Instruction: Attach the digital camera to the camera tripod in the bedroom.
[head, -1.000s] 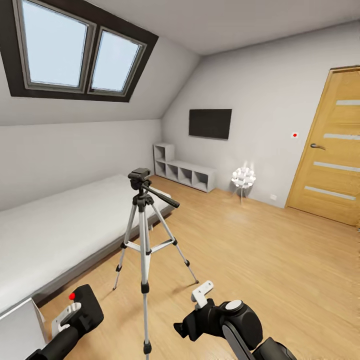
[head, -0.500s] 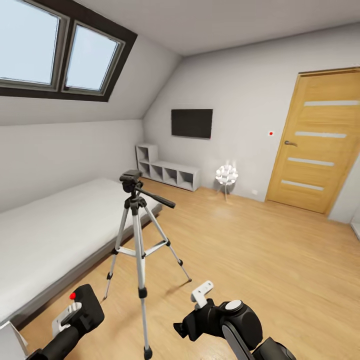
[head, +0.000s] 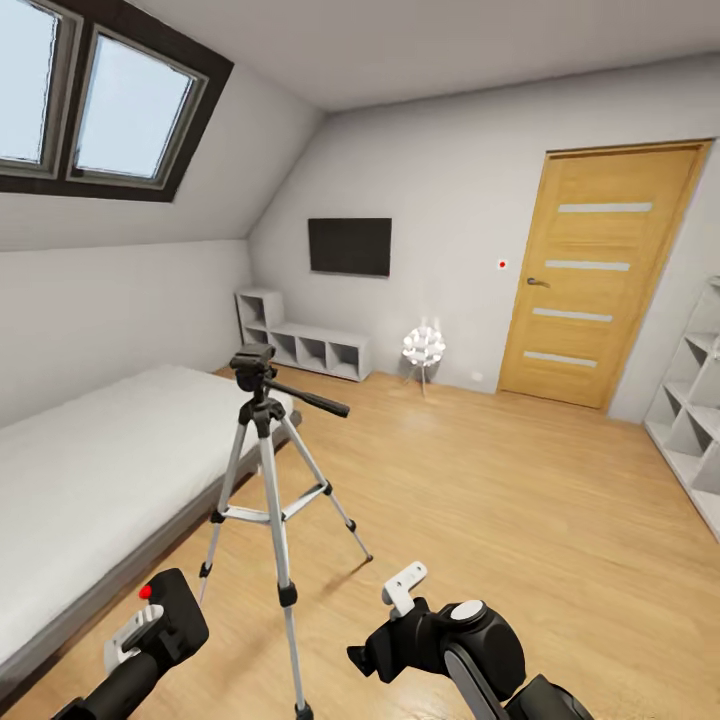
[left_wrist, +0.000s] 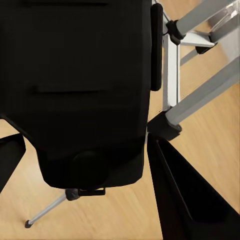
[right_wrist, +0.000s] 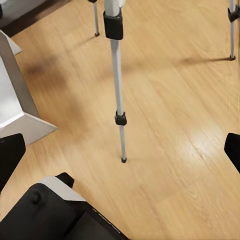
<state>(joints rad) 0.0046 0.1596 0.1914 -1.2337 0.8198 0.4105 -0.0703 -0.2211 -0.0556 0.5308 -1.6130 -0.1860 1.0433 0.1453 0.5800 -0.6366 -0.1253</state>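
Note:
The camera tripod (head: 265, 440) stands on the light wood floor just ahead of me, beside the bed. It has silver legs, a black head (head: 254, 358) and a black pan handle pointing right. My left gripper (head: 150, 630) is low at the left, shut on the digital camera (head: 175, 612), a black box with a red dot on top. In the left wrist view the digital camera (left_wrist: 85, 90) sits between the fingers (left_wrist: 190, 200), with the tripod legs (left_wrist: 200, 100) behind it. My right gripper (head: 403, 592) is open and holds nothing. Beyond the right gripper (right_wrist: 121, 152), the right wrist view looks down on a tripod leg (right_wrist: 117, 85).
A white bed (head: 90, 450) runs along the left wall under the skylight (head: 90, 100). The far wall has a low cubby shelf (head: 310, 345), a TV (head: 350, 245), a white lamp (head: 423, 345) and a wooden door (head: 600, 270). White shelving (head: 690, 420) stands at the right. A white box (right_wrist: 15, 100) sits near my left side.
The whole head view has swung right, so the room has slid left and the right shelving has come into view. Both grippers hold the same pose and the camera stays gripped.

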